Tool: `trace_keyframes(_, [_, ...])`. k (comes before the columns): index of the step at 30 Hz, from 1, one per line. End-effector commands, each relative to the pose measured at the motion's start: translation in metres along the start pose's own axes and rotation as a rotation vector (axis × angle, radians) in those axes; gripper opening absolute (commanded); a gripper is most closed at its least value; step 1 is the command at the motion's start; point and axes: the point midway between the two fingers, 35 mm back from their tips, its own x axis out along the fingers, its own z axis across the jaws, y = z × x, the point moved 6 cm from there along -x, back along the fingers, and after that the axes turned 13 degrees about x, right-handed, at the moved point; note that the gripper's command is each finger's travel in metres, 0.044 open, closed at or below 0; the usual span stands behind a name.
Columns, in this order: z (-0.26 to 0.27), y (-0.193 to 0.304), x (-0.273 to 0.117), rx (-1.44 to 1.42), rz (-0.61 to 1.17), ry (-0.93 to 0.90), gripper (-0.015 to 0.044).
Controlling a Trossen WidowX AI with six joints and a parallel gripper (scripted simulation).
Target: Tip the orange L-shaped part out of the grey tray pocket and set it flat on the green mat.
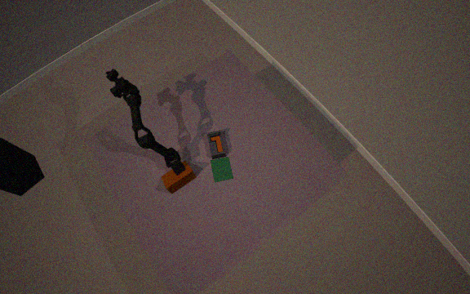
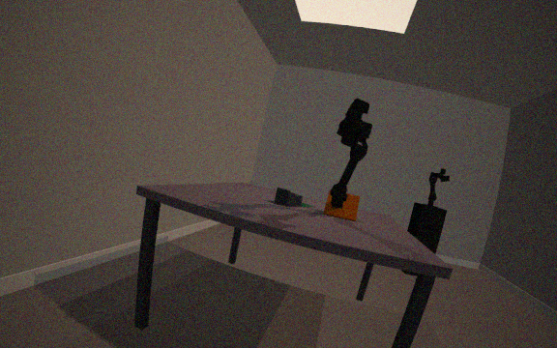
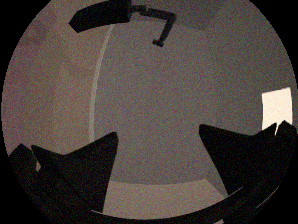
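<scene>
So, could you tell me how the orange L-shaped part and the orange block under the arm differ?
The orange L-shaped part is thin and L-shaped, while the orange block is a plain box. The part sits sunk in the grey tray; the block stands proud on the table, with the arm rising from it. The part is also the smaller of the two. Both share much the same orange colour.
</scene>
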Motion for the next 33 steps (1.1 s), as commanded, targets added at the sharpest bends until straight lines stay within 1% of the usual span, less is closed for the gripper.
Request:
trace_keyframes(1, [0.001,0.001,0.0,0.004,0.005,-0.005,0.0374])
trace_keyframes(5, [0.022,0.026,0.002,0.062,0.105,-0.06,0.0269])
trace_keyframes(8, [0.046,0.051,0.002,0.137,0.197,-0.144,0.019])
trace_keyframes(9, [0.057,0.065,0.0,0.181,0.248,-0.182,0.018])
trace_keyframes(13, [0.094,0.11,-0.014,0.349,0.45,-0.289,0.018])
trace_keyframes(18, [0.129,0.173,-0.057,0.576,0.749,-0.332,0.018])
trace_keyframes(20, [0.14,0.197,-0.081,0.604,0.859,-0.351,0.018])
trace_keyframes(23, [0.159,0.225,-0.118,0.757,1.047,-0.36,0.018])
trace_keyframes(26, [0.171,0.248,-0.162,0.898,1.242,-0.325,0.018])
trace_keyframes(30, [0.185,0.268,-0.226,1.086,1.516,-0.246,0.018])
trace_keyframes(33, [0.192,0.275,-0.276,1.264,1.713,-0.146,0.018])
